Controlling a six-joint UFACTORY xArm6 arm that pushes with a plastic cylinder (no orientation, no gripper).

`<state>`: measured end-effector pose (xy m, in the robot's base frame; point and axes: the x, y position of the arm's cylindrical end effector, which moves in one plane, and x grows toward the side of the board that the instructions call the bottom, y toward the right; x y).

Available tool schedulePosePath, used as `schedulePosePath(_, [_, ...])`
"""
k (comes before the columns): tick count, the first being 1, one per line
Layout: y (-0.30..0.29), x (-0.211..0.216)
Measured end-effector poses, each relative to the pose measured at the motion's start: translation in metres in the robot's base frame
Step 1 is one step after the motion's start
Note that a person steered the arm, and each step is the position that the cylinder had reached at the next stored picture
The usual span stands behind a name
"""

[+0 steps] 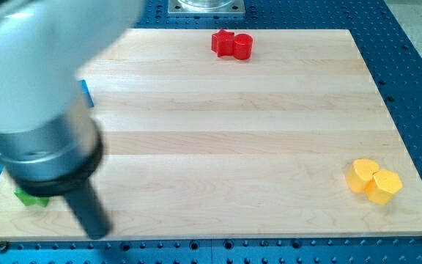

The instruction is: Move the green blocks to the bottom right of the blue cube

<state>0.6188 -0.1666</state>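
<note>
My arm fills the view's left, large and blurred. The dark rod runs down from it, and my tip [98, 233] moves just above the board near the bottom left edge. A green block [31, 197] shows as a small patch just left of the rod, mostly hidden under the arm, so its shape cannot be made out. Only one green patch is visible. The blue cube [87, 92] shows as a thin sliver at the arm's right edge, well above the tip; the rest of it is hidden.
A red star-like block [223, 42] and a red cylinder [242, 46] touch at the board's top middle. Two yellow blocks [361, 174] [385, 185] sit together at the right edge. The wooden board [233, 147] lies on a blue perforated table.
</note>
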Motion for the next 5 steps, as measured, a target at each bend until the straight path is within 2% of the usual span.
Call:
schedulePosePath(1, [-0.074, 0.0])
schedulePosePath(2, [-0.084, -0.017])
schedulePosePath(5, [-0.02, -0.153])
